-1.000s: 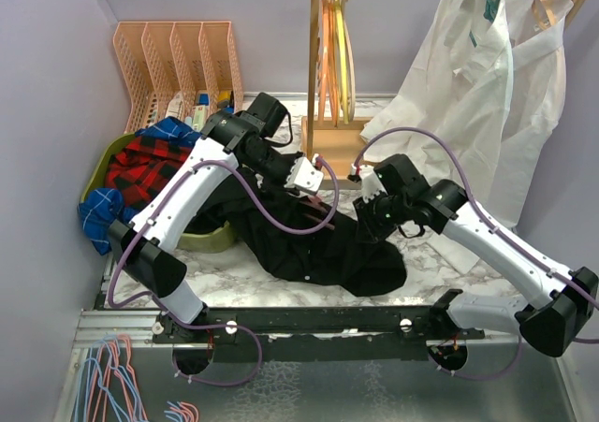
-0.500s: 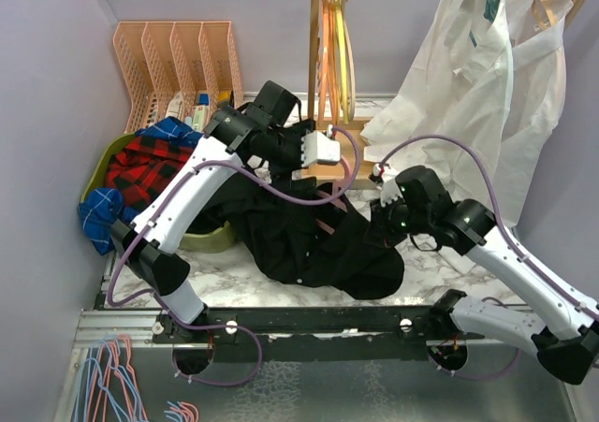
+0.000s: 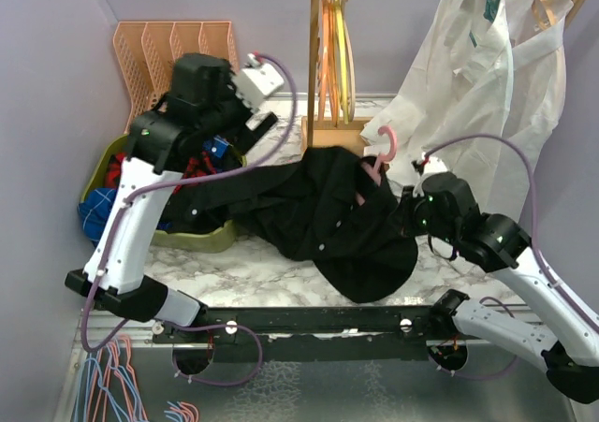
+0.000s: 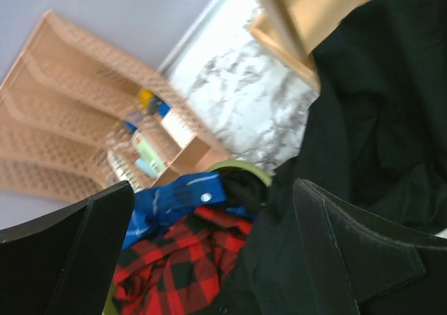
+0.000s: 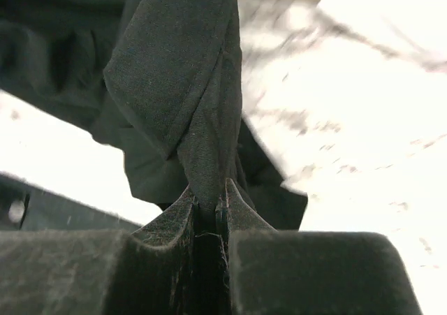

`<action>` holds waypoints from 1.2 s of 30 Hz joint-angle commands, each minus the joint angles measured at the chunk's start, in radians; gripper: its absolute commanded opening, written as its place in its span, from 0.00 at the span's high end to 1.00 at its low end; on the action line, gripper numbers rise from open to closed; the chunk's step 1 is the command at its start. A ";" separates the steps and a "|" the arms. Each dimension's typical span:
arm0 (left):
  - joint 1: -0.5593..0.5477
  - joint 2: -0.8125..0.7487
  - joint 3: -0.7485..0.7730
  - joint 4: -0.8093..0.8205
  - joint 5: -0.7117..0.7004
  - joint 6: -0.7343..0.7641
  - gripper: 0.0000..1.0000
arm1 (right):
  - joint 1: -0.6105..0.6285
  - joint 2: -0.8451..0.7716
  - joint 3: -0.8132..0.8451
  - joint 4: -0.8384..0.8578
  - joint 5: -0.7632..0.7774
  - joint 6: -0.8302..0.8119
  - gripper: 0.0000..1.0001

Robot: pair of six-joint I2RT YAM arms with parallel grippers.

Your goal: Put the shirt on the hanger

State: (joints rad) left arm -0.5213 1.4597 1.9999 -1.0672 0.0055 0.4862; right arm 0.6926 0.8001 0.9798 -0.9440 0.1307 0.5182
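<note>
The black shirt (image 3: 323,218) lies spread on the marble table, one sleeve trailing left toward the basin, and it also fills the right of the left wrist view (image 4: 370,112). The pink hanger's hook (image 3: 384,149) sticks up out of its right shoulder; the rest of the hanger is partly hidden in the cloth. My right gripper (image 3: 408,218) is shut on a fold of the shirt (image 5: 188,84), pinched between its fingertips (image 5: 209,204). My left gripper (image 3: 245,132) hovers high over the basin, open with nothing between its fingers (image 4: 209,259).
A green basin (image 3: 201,240) holds a red-and-black plaid garment (image 4: 174,259) and blue cloth (image 4: 178,196). A peach file organizer (image 3: 178,52) stands at the back left. The wooden rack (image 3: 323,66) carries orange and yellow hangers; white shirts (image 3: 487,76) hang at right. Spare hangers (image 3: 108,385) lie near left.
My left gripper opened, let go of the shirt and swung up and left over the basin. My right gripper pulled the shirt to the right, and the pink hook now shows.
</note>
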 commanded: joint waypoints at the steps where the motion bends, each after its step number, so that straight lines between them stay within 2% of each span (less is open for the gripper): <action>1: 0.159 -0.038 0.046 0.064 0.131 -0.145 0.01 | -0.004 0.099 0.197 0.099 0.383 -0.151 0.99; 3: 0.222 -0.034 0.055 0.056 0.194 -0.167 0.01 | -0.016 0.162 0.277 0.111 0.458 -0.232 0.99; 8: 0.336 -0.048 0.042 0.044 0.293 -0.183 0.01 | -0.109 0.238 0.465 0.205 0.438 -0.408 0.99; 14: 0.370 -0.082 0.006 0.045 0.316 -0.183 0.01 | -0.227 0.375 0.705 0.197 0.372 -0.526 0.99; 21: 0.386 -0.113 -0.033 0.045 0.324 -0.184 0.01 | -0.270 0.507 0.956 0.172 0.346 -0.608 0.99; 27: 0.386 -0.125 -0.046 0.052 0.312 -0.185 0.01 | -0.311 0.611 1.103 0.146 0.268 -0.606 0.99; 36: 0.386 -0.142 -0.033 0.100 0.198 -0.270 0.01 | -0.450 0.699 1.166 0.153 0.068 -0.539 0.99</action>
State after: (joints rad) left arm -0.1429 1.3540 1.9549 -1.0164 0.2829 0.2871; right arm 0.3138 1.4796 2.0991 -0.8520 0.3408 -0.0681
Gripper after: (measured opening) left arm 0.991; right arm 0.078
